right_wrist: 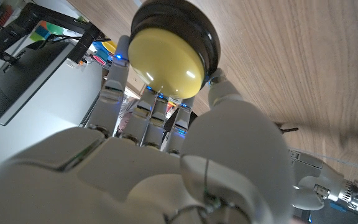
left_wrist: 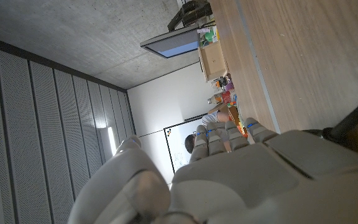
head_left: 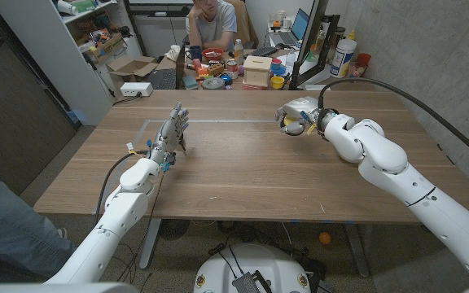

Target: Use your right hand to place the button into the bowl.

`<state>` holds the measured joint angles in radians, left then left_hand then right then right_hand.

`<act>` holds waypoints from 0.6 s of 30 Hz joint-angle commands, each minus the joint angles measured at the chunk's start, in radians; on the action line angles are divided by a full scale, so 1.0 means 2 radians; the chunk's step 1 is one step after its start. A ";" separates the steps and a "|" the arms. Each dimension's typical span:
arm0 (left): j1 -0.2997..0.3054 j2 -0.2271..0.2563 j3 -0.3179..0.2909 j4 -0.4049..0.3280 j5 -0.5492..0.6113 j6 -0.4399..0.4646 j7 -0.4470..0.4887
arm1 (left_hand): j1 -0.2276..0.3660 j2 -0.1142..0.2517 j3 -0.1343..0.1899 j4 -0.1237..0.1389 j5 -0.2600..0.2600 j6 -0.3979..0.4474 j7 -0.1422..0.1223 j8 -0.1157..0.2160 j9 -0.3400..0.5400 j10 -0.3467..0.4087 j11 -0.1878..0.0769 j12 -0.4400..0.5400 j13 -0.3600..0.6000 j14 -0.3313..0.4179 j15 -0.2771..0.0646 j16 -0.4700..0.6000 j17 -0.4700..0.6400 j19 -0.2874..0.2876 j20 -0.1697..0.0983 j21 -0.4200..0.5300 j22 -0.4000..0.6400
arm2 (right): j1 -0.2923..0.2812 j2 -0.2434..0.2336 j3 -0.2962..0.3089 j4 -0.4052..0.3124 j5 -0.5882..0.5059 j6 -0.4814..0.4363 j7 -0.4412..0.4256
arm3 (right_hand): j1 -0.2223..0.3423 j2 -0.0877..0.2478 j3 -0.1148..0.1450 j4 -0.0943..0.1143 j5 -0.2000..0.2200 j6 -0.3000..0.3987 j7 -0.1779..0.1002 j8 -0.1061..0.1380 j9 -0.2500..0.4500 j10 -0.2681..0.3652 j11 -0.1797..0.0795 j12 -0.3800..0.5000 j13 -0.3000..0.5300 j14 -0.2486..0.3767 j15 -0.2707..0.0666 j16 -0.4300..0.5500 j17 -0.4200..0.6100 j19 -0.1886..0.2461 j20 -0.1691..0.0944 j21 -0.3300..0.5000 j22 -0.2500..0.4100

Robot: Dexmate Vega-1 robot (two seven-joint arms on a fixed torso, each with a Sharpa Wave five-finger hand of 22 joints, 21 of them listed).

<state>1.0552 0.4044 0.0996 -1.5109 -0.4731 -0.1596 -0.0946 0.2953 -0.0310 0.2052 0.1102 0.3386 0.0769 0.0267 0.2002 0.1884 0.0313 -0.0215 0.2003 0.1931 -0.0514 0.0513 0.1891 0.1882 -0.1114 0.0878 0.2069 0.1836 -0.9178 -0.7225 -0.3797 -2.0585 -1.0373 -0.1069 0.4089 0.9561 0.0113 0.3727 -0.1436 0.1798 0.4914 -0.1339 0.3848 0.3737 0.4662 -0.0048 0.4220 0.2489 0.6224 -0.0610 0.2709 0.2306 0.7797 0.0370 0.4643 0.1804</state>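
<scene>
The button, yellow-topped on a dark base, is gripped in the fingers of the right robot hand above the far side of the table, so the carrying step is judged under way. No bowl can be made out on the table, so one must be found before release. The left robot hand is held open, fingers apart, gripping nothing

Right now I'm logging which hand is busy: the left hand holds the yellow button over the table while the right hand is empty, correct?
No, the hands are swapped. The right hand holds the yellow button, as the right wrist view shows; the left hand is empty, fingers apart.
</scene>
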 commanded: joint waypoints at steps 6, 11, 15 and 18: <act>-0.011 0.000 0.006 0.008 0.004 0.005 -0.006 | 0.003 0.004 -0.002 0.000 0.000 0.003 -0.001 0.002 0.001 0.001 -0.003 0.004 0.001 0.002 0.002 0.002 0.001 0.000 0.003 0.000 0.002 | -0.035 -0.017 0.034 -0.018 0.003 -0.043 0.002 | 0.038 0.043 0.003 0.003 0.004 0.000 -0.001 0.000 0.003 -0.001 0.002 0.002 0.004 0.003 0.000 0.000 0.003 0.056 -0.058 -0.001 0.001; -0.013 0.000 0.008 0.006 0.006 0.007 -0.007 | 0.003 0.004 -0.003 0.000 0.000 0.003 -0.001 0.002 0.001 0.000 -0.003 0.004 0.001 0.002 0.002 0.002 0.001 0.000 0.003 0.000 0.002 | -0.041 -0.024 0.042 -0.018 0.000 -0.055 0.003 | 0.039 0.044 0.003 0.002 0.004 -0.001 -0.001 -0.001 0.004 -0.001 0.002 0.002 0.005 0.004 -0.002 0.000 0.003 0.056 -0.058 -0.002 0.001; -0.013 0.002 0.008 0.003 0.008 0.009 -0.006 | 0.003 0.005 -0.003 0.000 0.000 0.003 -0.002 0.002 0.001 0.001 -0.004 0.004 0.001 0.002 0.002 0.002 0.001 0.000 0.003 0.000 0.002 | -0.047 -0.029 0.049 -0.019 0.001 -0.062 0.002 | 0.038 0.044 0.003 0.003 0.004 -0.001 -0.001 -0.001 0.005 -0.001 0.002 0.002 0.005 0.004 -0.002 0.000 0.003 0.055 -0.058 -0.002 0.001; -0.012 0.003 0.008 0.001 0.008 0.011 -0.006 | 0.003 0.005 -0.003 0.000 0.000 0.003 -0.002 0.002 0.001 0.001 -0.004 0.004 0.001 0.001 0.002 0.002 0.001 -0.001 0.003 0.000 0.002 | -0.050 -0.032 0.054 -0.019 0.004 -0.066 0.000 | 0.037 0.044 0.003 0.003 0.004 -0.001 -0.001 -0.001 0.005 -0.001 0.002 0.002 0.006 0.005 -0.003 0.000 0.004 0.055 -0.057 -0.002 0.001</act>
<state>1.0350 0.4048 0.1111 -1.5003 -0.4644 -0.1504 -0.1050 0.2992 -0.0271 0.2052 0.1102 0.3386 0.0769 0.0266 0.2002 0.1883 0.0313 -0.0215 0.2003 0.1931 -0.0513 0.0513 0.1891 0.1881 -0.1113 0.0878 0.2069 0.1836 -0.9834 -0.7604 -0.3108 -2.0879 -1.0344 -0.1943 0.4132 0.9519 0.0155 0.3725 -0.1434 0.1813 0.4914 -0.1339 0.3846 0.3782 0.4625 -0.0014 0.4219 0.2581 0.6221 -0.0609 0.2709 0.2354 0.7800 0.0372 0.4642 0.1800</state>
